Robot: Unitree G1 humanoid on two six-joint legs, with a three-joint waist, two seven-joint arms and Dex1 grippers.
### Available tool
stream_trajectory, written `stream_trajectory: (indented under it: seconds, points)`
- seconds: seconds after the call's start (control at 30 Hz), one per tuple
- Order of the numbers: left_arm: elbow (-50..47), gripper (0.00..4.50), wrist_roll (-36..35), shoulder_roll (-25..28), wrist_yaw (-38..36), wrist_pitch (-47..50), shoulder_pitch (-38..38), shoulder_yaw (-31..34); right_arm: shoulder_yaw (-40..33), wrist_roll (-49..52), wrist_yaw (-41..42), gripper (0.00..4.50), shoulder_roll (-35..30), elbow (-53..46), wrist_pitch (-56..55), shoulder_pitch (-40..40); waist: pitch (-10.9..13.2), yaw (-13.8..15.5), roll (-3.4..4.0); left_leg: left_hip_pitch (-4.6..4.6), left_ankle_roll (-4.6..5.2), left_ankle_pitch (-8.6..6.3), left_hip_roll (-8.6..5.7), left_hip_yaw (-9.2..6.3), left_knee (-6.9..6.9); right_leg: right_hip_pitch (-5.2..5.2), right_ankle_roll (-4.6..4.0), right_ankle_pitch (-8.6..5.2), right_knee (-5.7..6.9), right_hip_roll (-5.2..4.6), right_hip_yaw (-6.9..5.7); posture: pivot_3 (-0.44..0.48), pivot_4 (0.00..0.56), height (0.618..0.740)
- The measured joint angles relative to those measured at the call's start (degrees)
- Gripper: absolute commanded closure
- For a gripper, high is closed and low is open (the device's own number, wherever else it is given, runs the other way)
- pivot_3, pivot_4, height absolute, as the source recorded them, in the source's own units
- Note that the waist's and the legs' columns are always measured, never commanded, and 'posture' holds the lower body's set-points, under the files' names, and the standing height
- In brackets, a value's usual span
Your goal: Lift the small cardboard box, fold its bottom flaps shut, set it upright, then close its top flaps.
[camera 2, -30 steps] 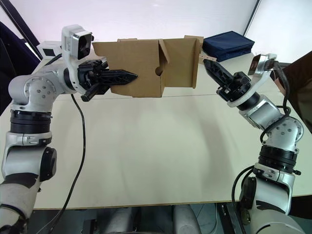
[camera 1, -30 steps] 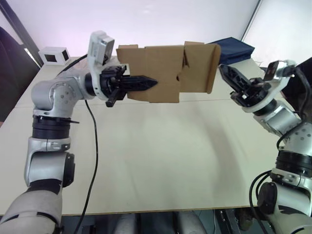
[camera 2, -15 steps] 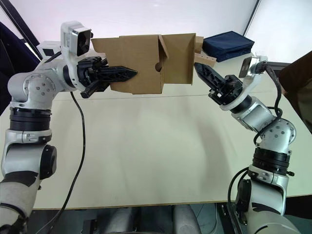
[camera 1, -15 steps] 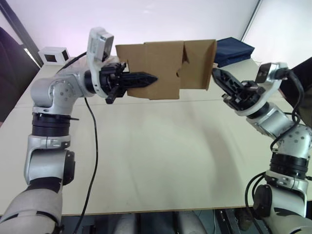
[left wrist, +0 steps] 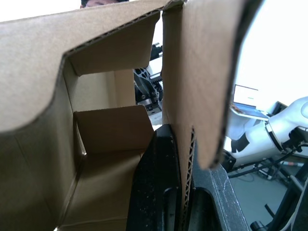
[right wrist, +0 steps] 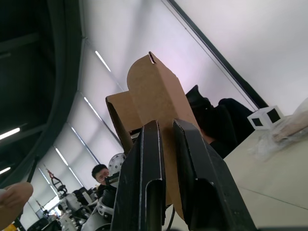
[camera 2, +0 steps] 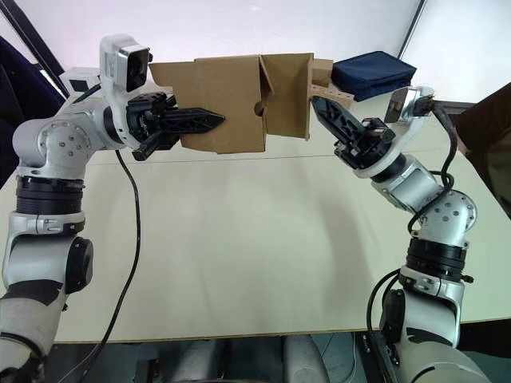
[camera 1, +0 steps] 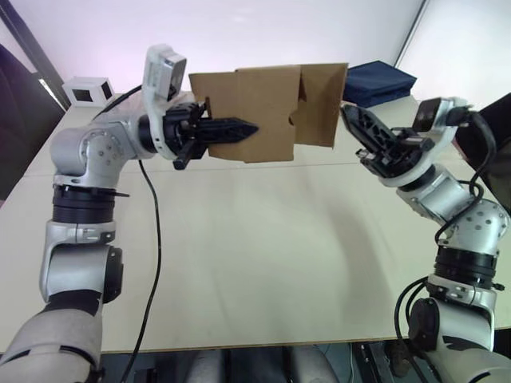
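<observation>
The small cardboard box [camera 1: 263,112] hangs in the air above the far half of the table, lying on its side with its flaps open. My left gripper [camera 1: 251,129] is shut on the box's front wall, and in the left wrist view the corrugated wall [left wrist: 185,144] runs down between its black fingers [left wrist: 154,192]. My right gripper [camera 1: 348,113] is shut, its tip touching the flap at the box's right end. In the right wrist view that rounded flap [right wrist: 154,96] stands just beyond the two fingers [right wrist: 149,163].
A pale table [camera 1: 255,263] spreads below both arms. A white box with a black face [camera 1: 88,89] sits at the back left and a dark blue case [camera 1: 382,80] at the back right. A black cable [camera 1: 152,239] hangs from the left arm. A person [right wrist: 98,173] shows in the background.
My right gripper has moved up and to the left, reaching the box's right end flap, which has swung slightly inward. The left gripper held the box still.
</observation>
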Motion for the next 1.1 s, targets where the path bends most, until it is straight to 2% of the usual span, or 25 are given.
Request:
stream_trajectory:
  seconds: [0.7, 1.1]
  points:
    - [0.69, 4.5, 0.04, -0.22, 0.99, 0.07, 0.0, 0.04, 4.67, -2.75, -3.68, 4.07, 1.53, -6.95, -4.18, 0.08, 0.0, 0.0, 0.0, 0.0, 0.0, 0.0, 0.0, 0.0, 0.0, -0.01, 0.0, 0.0, 0.02, 0.0, 0.0, 0.0, 0.15, 0.74]
    - [1.62, 4.5, 0.08, -0.46, 1.45, -0.03, 0.0, 0.5, 6.67, -4.07, -10.86, 4.07, 4.99, -12.3, -7.52, -0.15, 0.0, 0.0, 0.0, 0.0, 0.0, 0.0, 0.0, -0.01, 0.0, -0.04, 0.0, 0.0, 0.05, 0.0, 0.01, 0.0, 0.15, 0.74]
